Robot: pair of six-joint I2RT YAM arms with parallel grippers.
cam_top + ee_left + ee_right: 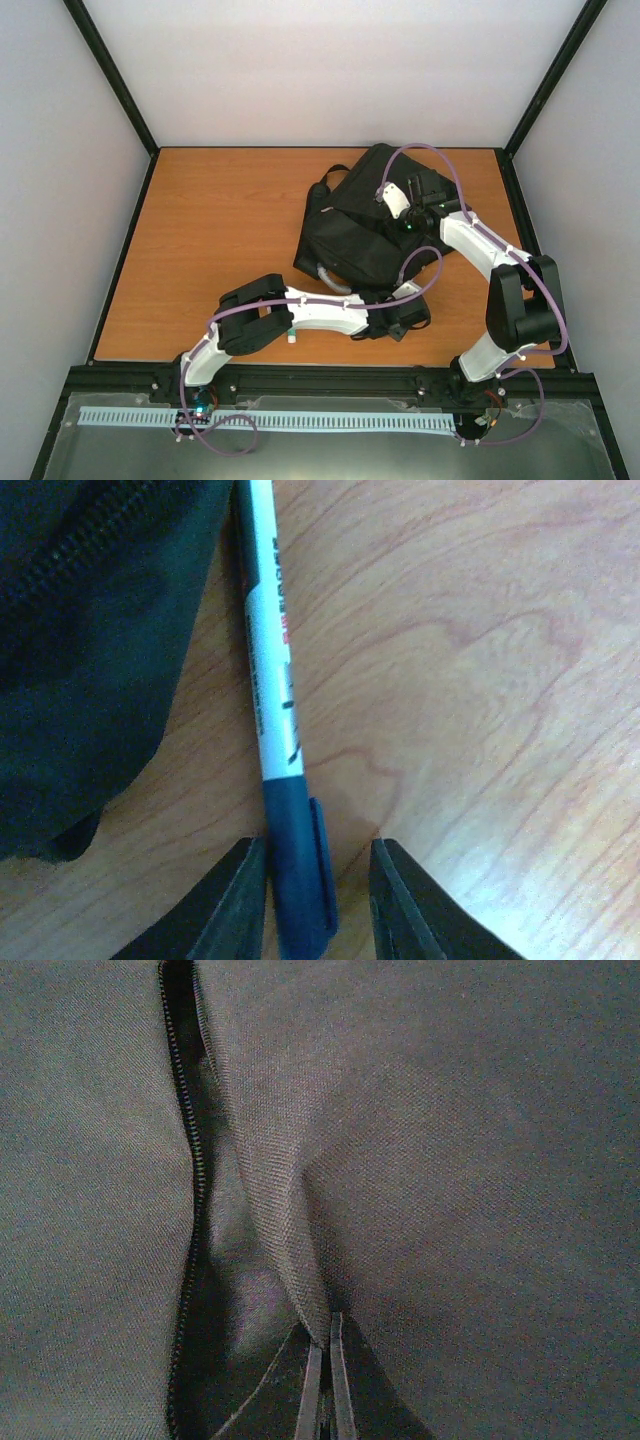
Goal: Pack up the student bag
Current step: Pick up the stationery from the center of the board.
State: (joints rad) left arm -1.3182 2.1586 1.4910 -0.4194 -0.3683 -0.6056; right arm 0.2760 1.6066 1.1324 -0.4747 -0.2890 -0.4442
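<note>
A: Left gripper (315, 885) straddles the pen (270, 680) at its cap, with a gap on one side, so it is not clamped. Gripped that near the end, the pen may pivot.
B: Right gripper (325, 1360) pinches a fold of the student bag (360, 225), right of centre on the table (220, 230). If the fold slips, the zip (195, 1160) mouth closes.

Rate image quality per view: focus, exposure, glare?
Top external: even light, no glare, but the student bag is a black mass with little detail. Left wrist: pen and wood tabletop sharp, the fingers of the left gripper soft at the bottom edge, bag fabric underexposed. Right wrist: dim and low in contrast, zip teeth readable, nothing clipped.
</note>
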